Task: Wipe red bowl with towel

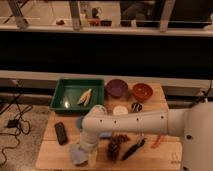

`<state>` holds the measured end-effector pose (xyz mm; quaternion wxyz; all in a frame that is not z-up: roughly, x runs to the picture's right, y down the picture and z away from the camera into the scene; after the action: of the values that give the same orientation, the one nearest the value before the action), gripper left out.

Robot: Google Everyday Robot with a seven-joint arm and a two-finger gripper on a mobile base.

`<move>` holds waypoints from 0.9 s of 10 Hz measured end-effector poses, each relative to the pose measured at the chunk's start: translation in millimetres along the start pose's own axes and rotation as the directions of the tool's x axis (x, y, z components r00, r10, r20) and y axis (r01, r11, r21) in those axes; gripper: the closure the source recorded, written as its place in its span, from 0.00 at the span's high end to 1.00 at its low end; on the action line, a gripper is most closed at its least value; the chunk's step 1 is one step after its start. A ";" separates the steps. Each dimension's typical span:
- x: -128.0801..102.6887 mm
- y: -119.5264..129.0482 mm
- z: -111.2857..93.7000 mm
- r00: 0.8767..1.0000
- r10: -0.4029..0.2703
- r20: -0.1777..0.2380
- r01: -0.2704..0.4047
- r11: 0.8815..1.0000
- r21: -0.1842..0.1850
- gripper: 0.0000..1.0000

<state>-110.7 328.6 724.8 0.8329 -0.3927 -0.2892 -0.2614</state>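
Gripper (91,156) is positioned low at the table's (150,160) front left, just beside the towel (76,155), likely for pickup. Whether it's clenched or released cannot be told. Red bowl (142,91) is parked back right, well apart, not yet wiped.

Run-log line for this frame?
claw: down at towel, table near-left corner | red bowl: far right, apart from claw | phase: towel pickup, wipe not yet begun
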 end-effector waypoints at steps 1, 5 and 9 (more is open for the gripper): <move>0.4 0.1 0.6 1.000 -0.002 -0.001 0.002 1.000 -0.001 0.68; 1.8 -1.1 1.9 1.000 -0.014 -0.003 0.014 1.000 0.002 0.26; 2.0 -2.5 4.3 1.000 -0.027 -0.008 0.027 1.000 -0.003 0.20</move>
<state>-112.2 330.3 729.7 0.8299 -0.3889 -0.2909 -0.2745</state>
